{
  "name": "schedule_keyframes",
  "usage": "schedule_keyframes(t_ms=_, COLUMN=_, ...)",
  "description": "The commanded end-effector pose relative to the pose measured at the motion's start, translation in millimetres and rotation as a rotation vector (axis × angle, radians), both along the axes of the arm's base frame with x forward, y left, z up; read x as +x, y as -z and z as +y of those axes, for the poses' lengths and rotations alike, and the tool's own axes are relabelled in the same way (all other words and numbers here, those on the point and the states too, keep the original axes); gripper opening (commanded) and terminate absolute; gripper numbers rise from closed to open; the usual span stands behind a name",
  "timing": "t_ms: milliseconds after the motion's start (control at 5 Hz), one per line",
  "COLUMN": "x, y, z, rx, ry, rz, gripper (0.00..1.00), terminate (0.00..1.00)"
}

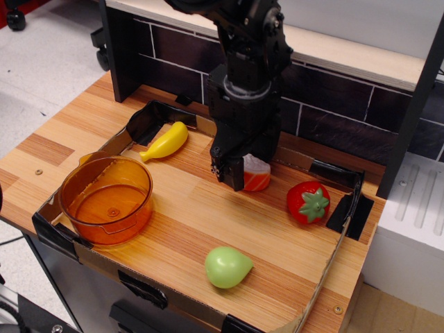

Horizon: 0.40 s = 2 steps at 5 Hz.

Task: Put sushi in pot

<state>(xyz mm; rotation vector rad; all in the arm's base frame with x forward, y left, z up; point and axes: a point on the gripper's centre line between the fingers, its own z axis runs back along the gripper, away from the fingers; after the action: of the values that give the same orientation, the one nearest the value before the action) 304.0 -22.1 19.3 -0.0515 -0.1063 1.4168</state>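
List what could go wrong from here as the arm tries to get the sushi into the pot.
1. The end effector covers most of the sushi; only one side shows, so the grip may be off-centre and the round piece could slip out.
2. The pot sits far to the left, so the piece must be carried well across the board; a loose hold might drop it short.
3. The banana lies near that path and could be knocked if the carry stays low.

No text, label, brand, number or sign is being shown legibly anywhere in the view.
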Motion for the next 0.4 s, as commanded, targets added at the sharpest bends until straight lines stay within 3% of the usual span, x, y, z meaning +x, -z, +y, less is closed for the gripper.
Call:
schedule_keyframes(t_ms=0, x=11.6, y=-4.7, z=6.9, rx=0.009, ry=0.032, rz=-0.008, gripper=0.00, terminate=0.00)
schedule_keyframes(t_ms=200, x=9.6, y=-5.8, z=8.8, rx=0.012, ry=0.035, rz=-0.013, gripper=0.00, terminate=0.00)
